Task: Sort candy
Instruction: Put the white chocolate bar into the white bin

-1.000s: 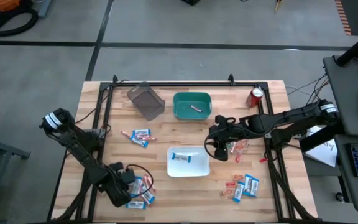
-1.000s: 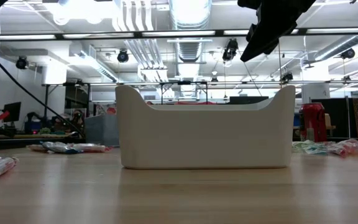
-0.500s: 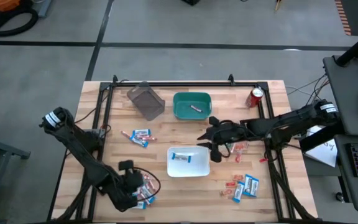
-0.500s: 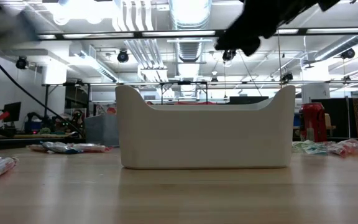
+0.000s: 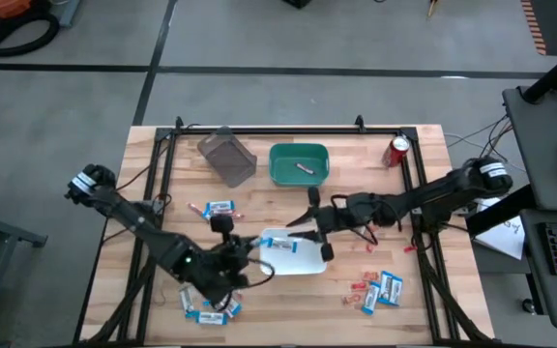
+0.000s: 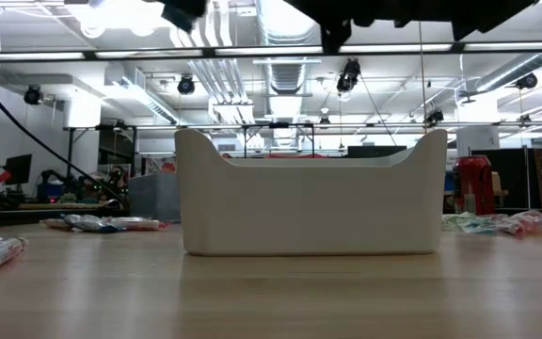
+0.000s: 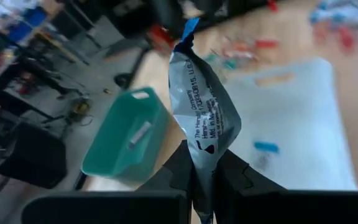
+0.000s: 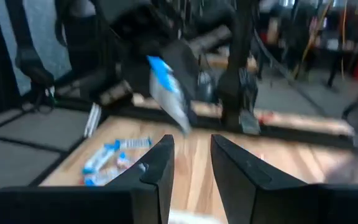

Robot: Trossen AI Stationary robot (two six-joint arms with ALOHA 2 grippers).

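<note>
Candy [image 5: 380, 288] litters wooden table [image 5: 288, 304] under ceiling lights [image 6: 120, 14].

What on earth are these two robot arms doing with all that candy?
They are sorting sweets into bins. The left gripper is shut on a blue-and-white packet and carries it beside the white bin, which already holds one such packet. The right gripper is open and empty, just past the white bin's far side. The green bin holds one slim stick, and the dark bin lies tipped over. Loose candy lies in piles on the wooden table.
</note>
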